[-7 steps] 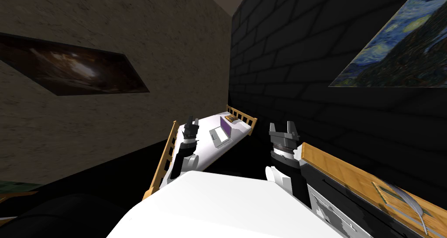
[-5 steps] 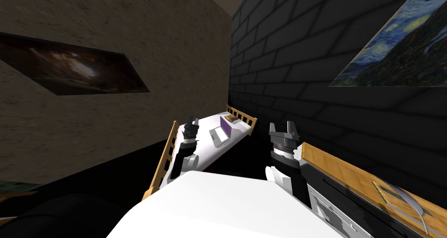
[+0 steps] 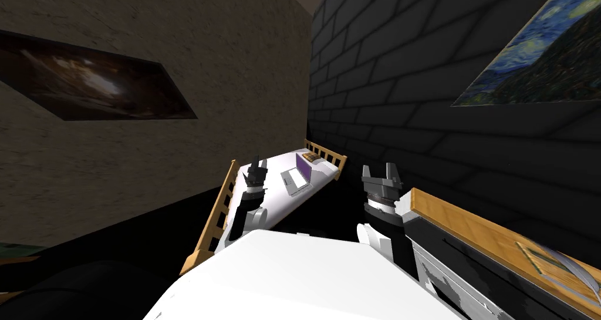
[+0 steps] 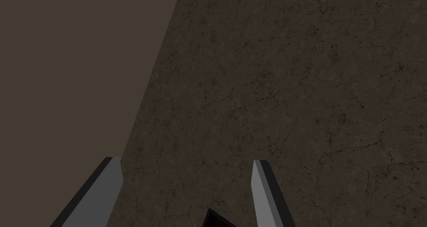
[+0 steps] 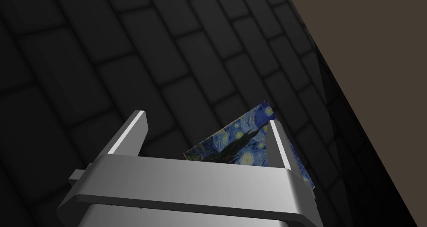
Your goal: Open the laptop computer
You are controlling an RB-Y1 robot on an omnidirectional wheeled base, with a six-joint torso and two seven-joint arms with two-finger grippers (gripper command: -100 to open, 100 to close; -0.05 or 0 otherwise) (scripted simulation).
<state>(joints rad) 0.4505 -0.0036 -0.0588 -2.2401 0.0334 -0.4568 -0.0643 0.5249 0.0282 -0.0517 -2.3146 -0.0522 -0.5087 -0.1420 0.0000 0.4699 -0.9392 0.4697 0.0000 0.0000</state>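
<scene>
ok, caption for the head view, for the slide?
Left end effector and right end effector open and raised, apart from the laptop, lid up, on the white bed.

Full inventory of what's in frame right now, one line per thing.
laptop: 1, grey with a purple screen, lid up, on the bed
bed: 1, white top with wooden rails, ahead in the corner
brown item: 1, brown and patterned, on the bed beyond the laptop; can't tell what it is
dark picture: 1, brown-black, on the tan wall
blue painting: 1, blue and yellow, on the dark brick wall
cabinet: 1, wooden top and dark front, beside the right arm
flat item: 1, pale feather shape on it, on the cabinet top
left pincer: 1, grey, open, raised before the bed's near end
right pincer: 1, grey, open, raised beside the cabinet
</scene>
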